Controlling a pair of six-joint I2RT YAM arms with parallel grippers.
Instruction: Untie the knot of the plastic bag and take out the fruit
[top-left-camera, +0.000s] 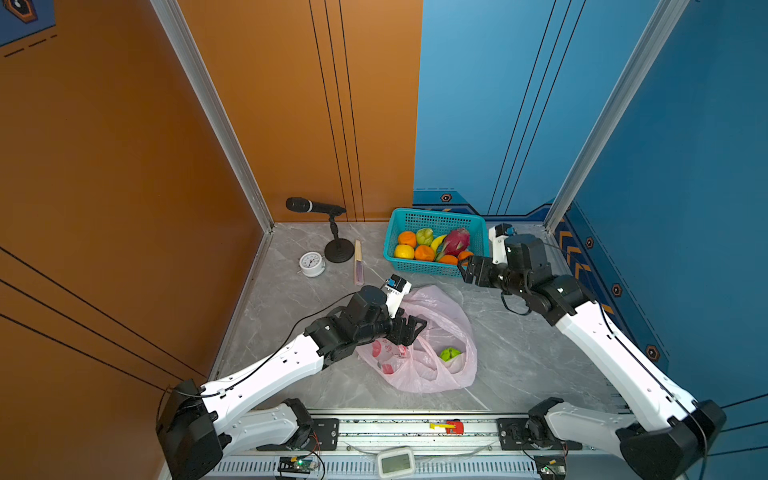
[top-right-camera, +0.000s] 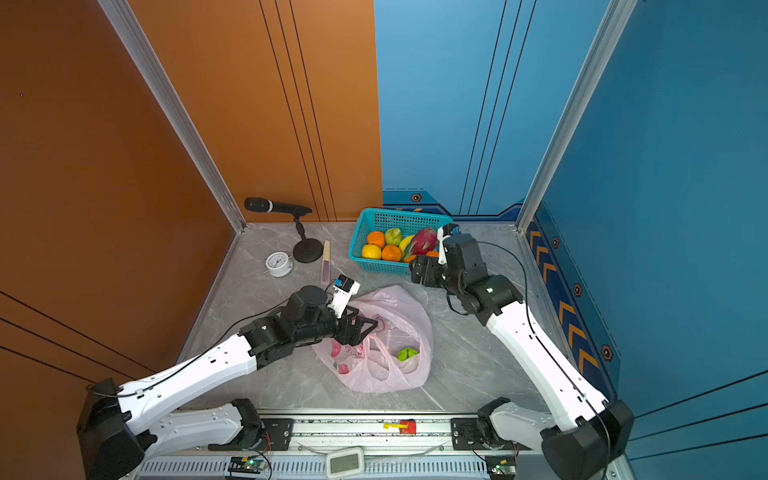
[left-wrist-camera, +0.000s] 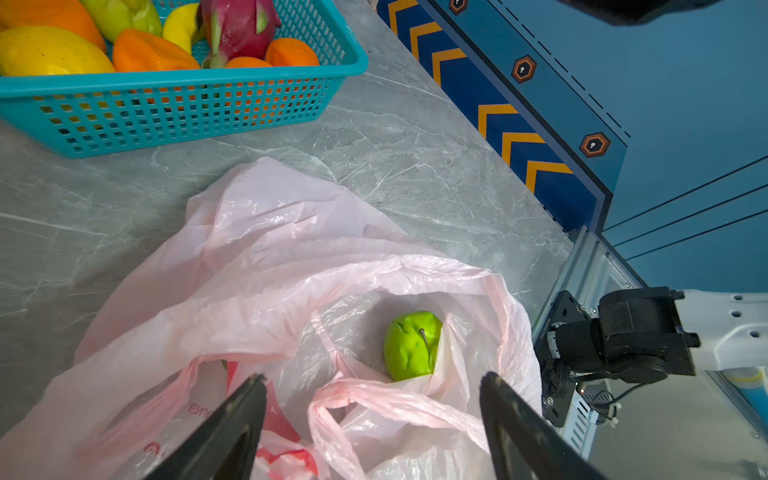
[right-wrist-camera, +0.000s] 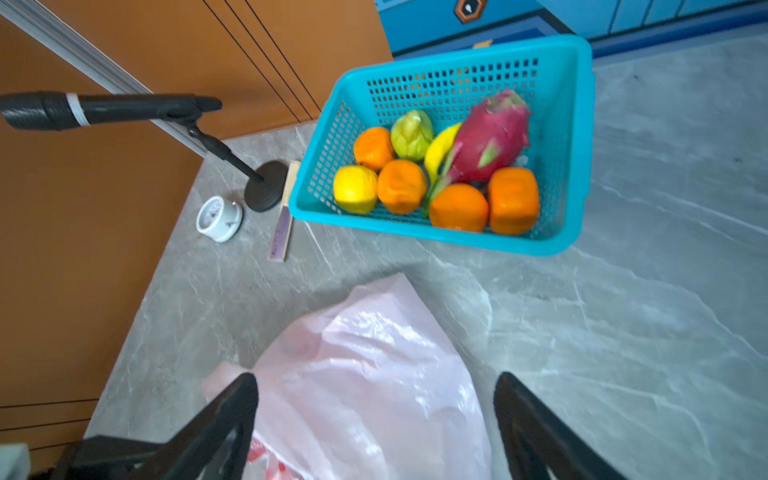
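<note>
With left gripper (top-left-camera: 417, 331) and right gripper (top-left-camera: 462, 268) both open and empty, plastic bag (top-left-camera: 436, 307) film may be pinched instead of the green fruit (top-left-camera: 450, 354) at its four o'clock.

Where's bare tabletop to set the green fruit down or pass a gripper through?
Widest bare patch: table right of the plastic bag, out to the right arm. A narrower strip lies between the bag and the front rail. Crowded: microphone stand, clock and flat stick at back left; basket's near half packed with fruit.
</note>
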